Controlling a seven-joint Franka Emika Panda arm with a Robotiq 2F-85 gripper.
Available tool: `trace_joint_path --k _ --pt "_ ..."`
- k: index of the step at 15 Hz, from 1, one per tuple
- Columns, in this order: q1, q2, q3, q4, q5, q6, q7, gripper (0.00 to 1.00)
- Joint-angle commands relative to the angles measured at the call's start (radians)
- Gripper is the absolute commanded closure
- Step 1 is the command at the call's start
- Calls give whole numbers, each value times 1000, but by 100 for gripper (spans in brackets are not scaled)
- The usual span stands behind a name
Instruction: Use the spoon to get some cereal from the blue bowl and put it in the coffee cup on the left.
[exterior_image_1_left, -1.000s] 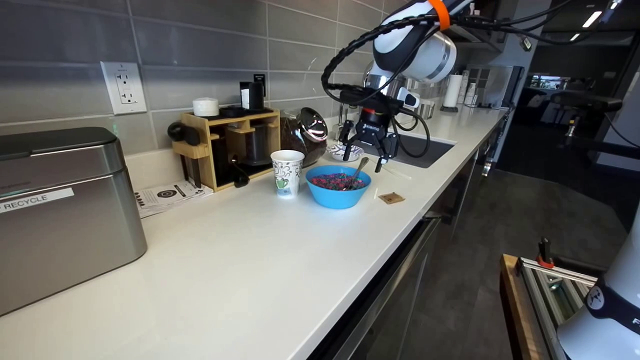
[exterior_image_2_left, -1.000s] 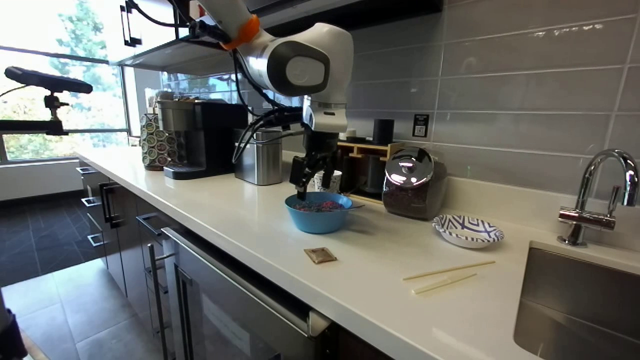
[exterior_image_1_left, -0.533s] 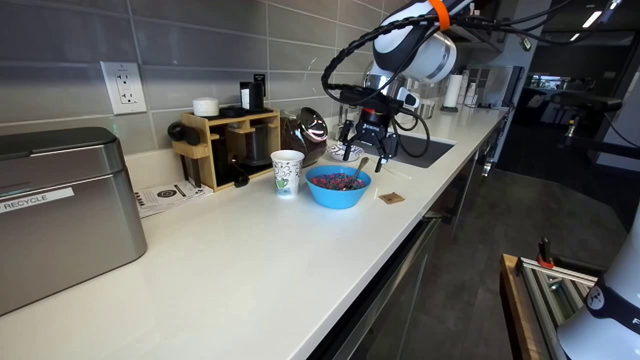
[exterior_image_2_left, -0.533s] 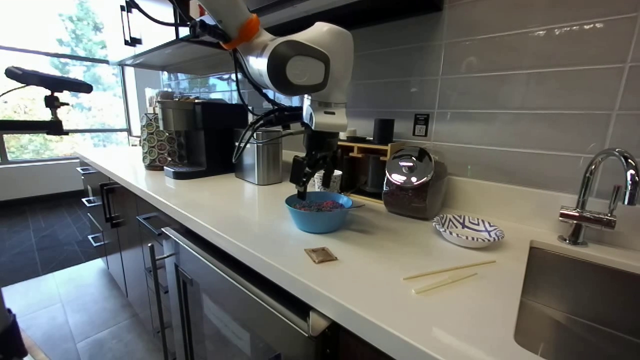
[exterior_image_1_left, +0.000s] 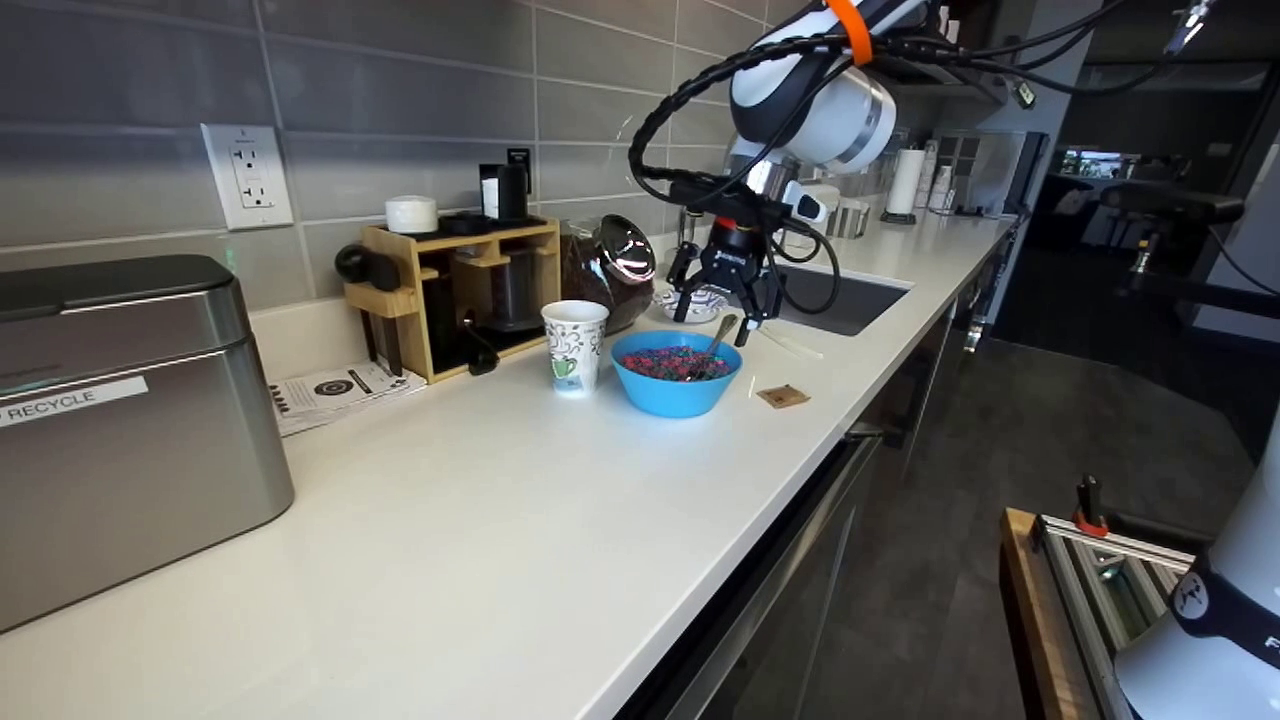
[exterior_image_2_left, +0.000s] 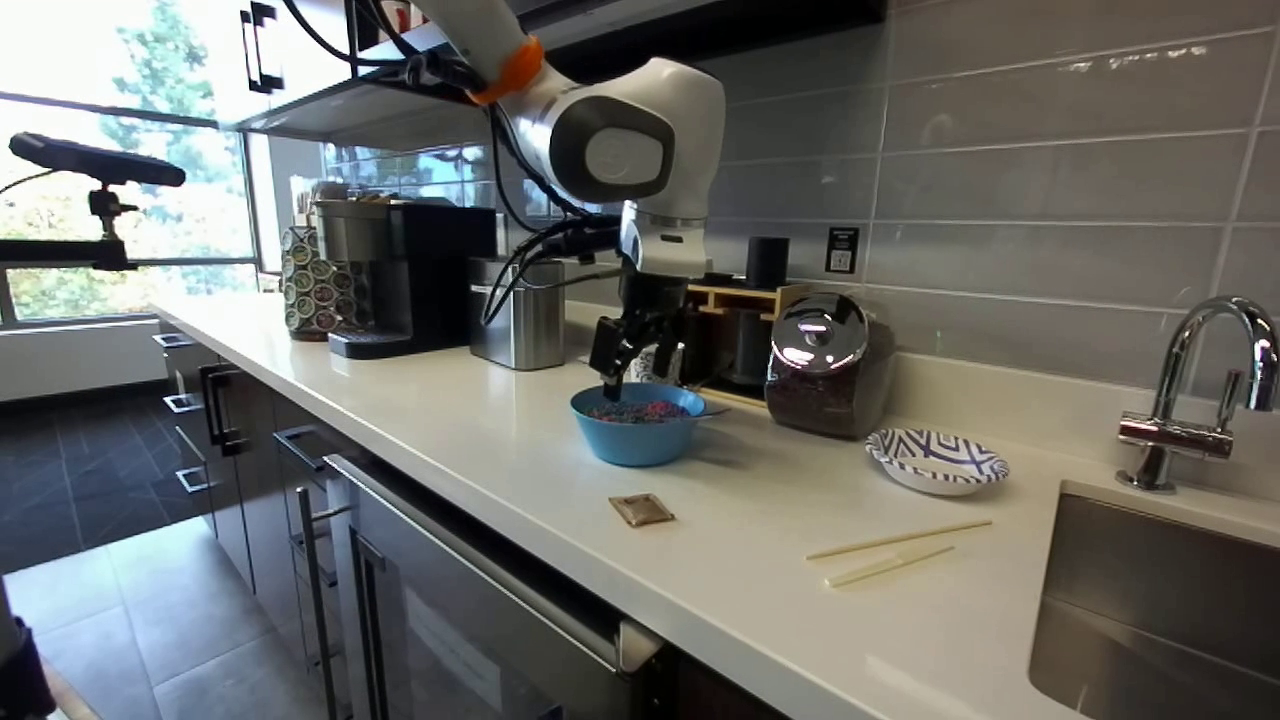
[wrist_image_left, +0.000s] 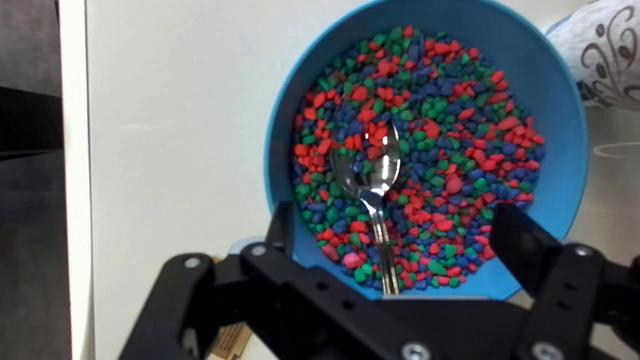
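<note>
Washed-out daylight at the window (exterior_image_2_left: 105, 75)

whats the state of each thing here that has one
Black robotic hand: open, holding nothing
Round blue bowl: upright, holding red, green and blue bits
Silver metal spoon: leaning in the bowl, ungripped
White patterned paper cup: upright, contents hidden
Square brown packet: flat, seal unclear
Clear silver-lidded jar: closed
Round patterned dish: right way up
Grey metal bin: closed
Chrome tap: no stream visible

The wrist view looks closely down past the gripper (wrist_image_left: 395, 217). Farther, both exterior views face it from opposite sides, sharing the bowl (exterior_image_1_left: 672, 399).
</note>
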Motion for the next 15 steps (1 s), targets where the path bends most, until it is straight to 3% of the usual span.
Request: trace_joint_path --k 1,4,5,6,8,10,15 --pt "-3 62 -19 57 64 -34 -70 0" --pt "-8 91 -27 81 88 -35 -93 3" --pt "-9 98 -29 87 91 -33 -99 22" --pt "-10 105 -30 92 94 -35 -104 23" --pt "-9 116 -33 99 95 -38 -109 36" --pt "-9 125 -34 107 94 -40 -111 55" --pt "-10 139 -38 121 83 -60 -105 50"
